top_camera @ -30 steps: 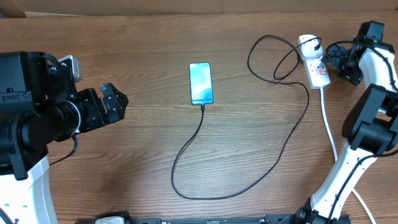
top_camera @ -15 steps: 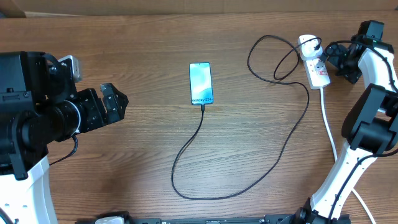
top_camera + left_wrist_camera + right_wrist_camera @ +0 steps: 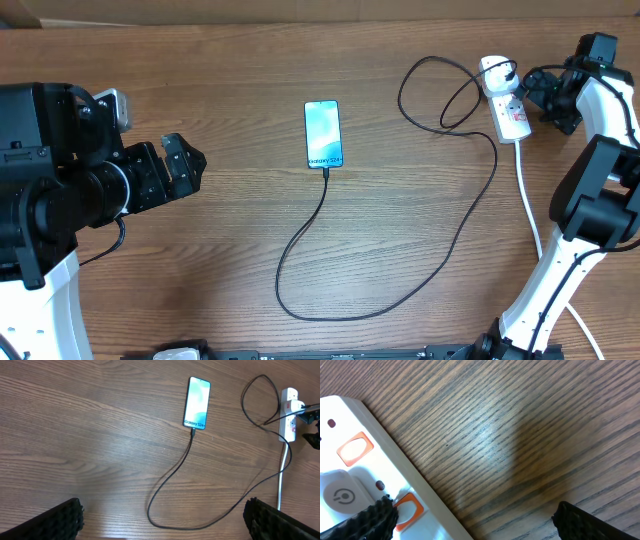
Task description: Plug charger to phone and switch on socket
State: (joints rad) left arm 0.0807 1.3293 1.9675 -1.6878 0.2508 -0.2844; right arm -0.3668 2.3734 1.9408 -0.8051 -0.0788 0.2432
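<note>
The phone [image 3: 323, 134] lies screen up at the table's middle, also in the left wrist view [image 3: 196, 396]. The charger [image 3: 325, 200] has its tip in the phone's near short end. Its black cable loops round to a plug in the far end of the socket [image 3: 512, 120], a white power strip at the far right. My right gripper [image 3: 528, 96] is open at the socket's right side. In the right wrist view one finger of the right gripper [image 3: 475, 522] touches an orange-rimmed switch [image 3: 406, 510] on the socket [image 3: 350, 480]. My left gripper [image 3: 187, 165] is open and empty, far left of the phone.
The cable's long loop [image 3: 170, 480] lies over the near middle of the table. The power strip's thick white cord [image 3: 530, 210] runs toward the near right beside the right arm's base. A second orange-rimmed switch [image 3: 355, 449] sits further along the strip.
The right gripper has shifted very slightly at the power strip. Nothing else has moved.
</note>
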